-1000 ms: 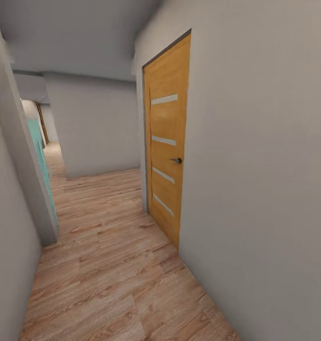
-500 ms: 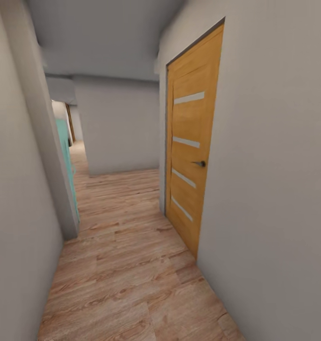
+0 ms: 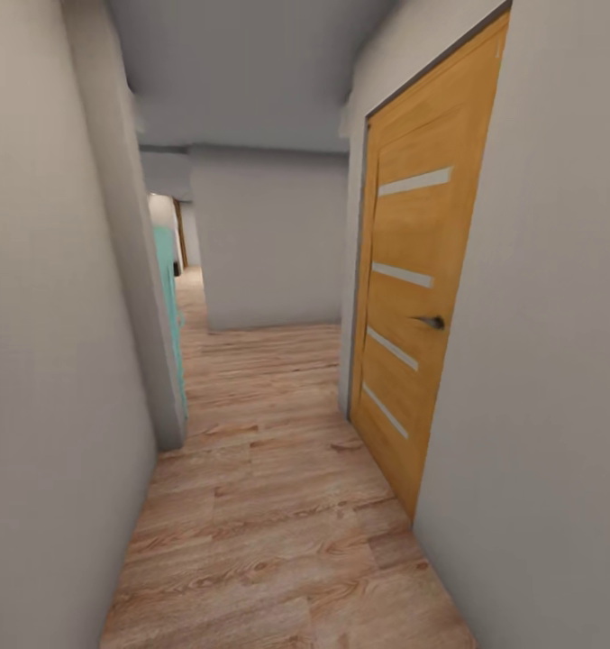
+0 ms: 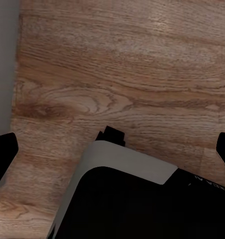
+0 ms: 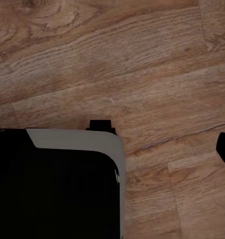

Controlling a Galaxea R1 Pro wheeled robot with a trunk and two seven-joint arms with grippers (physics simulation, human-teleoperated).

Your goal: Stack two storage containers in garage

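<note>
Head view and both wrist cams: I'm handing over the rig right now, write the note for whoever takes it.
Left gripper: open, nothing between its fingers, pointing down at the wood-plank floor.
Right gripper: cannot tell whether open, one fingertip at frame edge, nothing held that I can see.
Location: narrow hallway, orange door shut on the right, teal panel ahead left.
No storage container in sight, none carried. From here nothing looks done; both containers remain to be fetched, moved and stacked.
</note>
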